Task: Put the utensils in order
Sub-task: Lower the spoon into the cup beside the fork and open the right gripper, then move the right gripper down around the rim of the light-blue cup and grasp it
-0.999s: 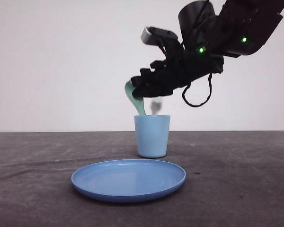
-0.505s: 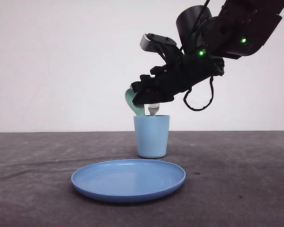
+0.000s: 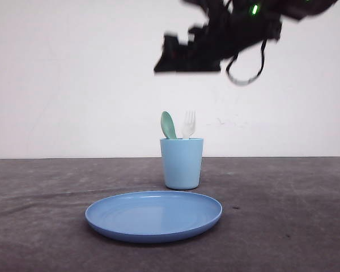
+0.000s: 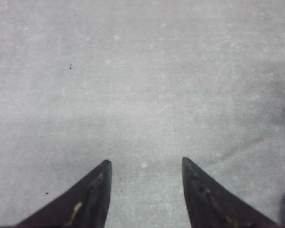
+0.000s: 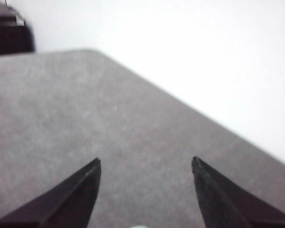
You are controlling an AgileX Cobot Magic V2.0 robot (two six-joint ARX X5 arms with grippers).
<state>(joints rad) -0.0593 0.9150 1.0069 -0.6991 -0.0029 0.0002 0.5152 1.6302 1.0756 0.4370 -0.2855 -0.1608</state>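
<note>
Spoon (image 3: 168, 125) and fork (image 3: 188, 124) now stand side by side in the cup (image 3: 182, 163), heads up. A moment ago the right fingers (image 5: 145, 173) were low over the cup with the spoon; now they have let go and the arm has lifted high above it. Those fingers are spread and hold nothing. The left fingers (image 4: 145, 171) are spread too, over bare worktop (image 4: 142, 85). The plate (image 3: 153, 215) in front of the cup holds nothing. The job looks done.
</note>
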